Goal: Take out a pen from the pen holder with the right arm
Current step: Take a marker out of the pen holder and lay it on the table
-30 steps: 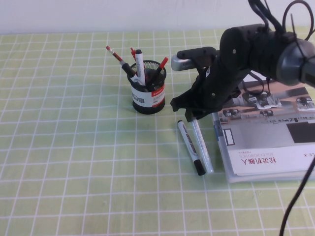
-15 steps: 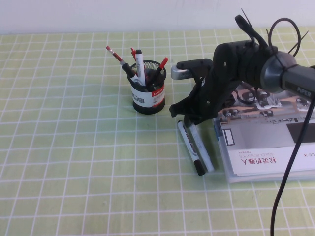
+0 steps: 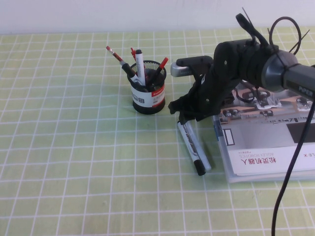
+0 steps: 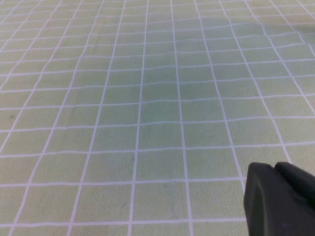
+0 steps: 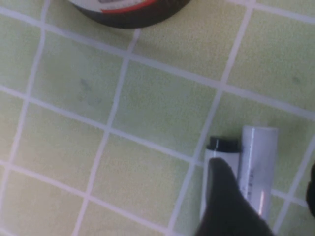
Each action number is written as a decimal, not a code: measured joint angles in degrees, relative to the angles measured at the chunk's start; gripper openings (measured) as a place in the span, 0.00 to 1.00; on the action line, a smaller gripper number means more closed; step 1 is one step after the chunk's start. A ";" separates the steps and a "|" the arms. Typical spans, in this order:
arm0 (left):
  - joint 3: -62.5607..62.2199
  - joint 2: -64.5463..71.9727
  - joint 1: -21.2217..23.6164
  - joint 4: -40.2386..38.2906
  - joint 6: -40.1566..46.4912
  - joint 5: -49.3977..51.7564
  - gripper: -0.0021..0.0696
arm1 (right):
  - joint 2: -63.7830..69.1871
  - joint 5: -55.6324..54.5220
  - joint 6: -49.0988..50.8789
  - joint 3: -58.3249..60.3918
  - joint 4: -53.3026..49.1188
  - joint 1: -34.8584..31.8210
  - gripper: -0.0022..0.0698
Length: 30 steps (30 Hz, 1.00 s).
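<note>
Since the right gripper (image 3: 189,117) stands wide just over two white markers (image 3: 194,147) lying beside the black mesh pen holder (image 3: 149,98), it is best raised straight up; the left gripper (image 4: 278,196), its state unclear, hovers over green checked cloth (image 4: 147,98).

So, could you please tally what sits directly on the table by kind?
Pens: 2
Pen holder: 1
Booklet: 1
Total: 4
Right gripper hovers open over the pens; left gripper over bare table.
</note>
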 joint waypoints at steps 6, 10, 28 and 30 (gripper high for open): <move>0.00 0.00 0.00 0.00 0.00 0.00 0.02 | -6.61 0.86 0.00 2.53 -2.93 1.08 0.40; 0.00 0.00 0.00 0.00 0.00 0.00 0.02 | -16.93 1.10 0.00 9.07 -4.74 3.46 0.16; 0.00 0.00 0.00 0.00 0.00 0.00 0.02 | -63.98 1.18 0.34 44.27 -4.86 4.19 0.01; 0.00 0.00 0.00 0.00 0.00 0.00 0.02 | -67.67 2.01 0.34 47.25 -4.52 4.19 0.01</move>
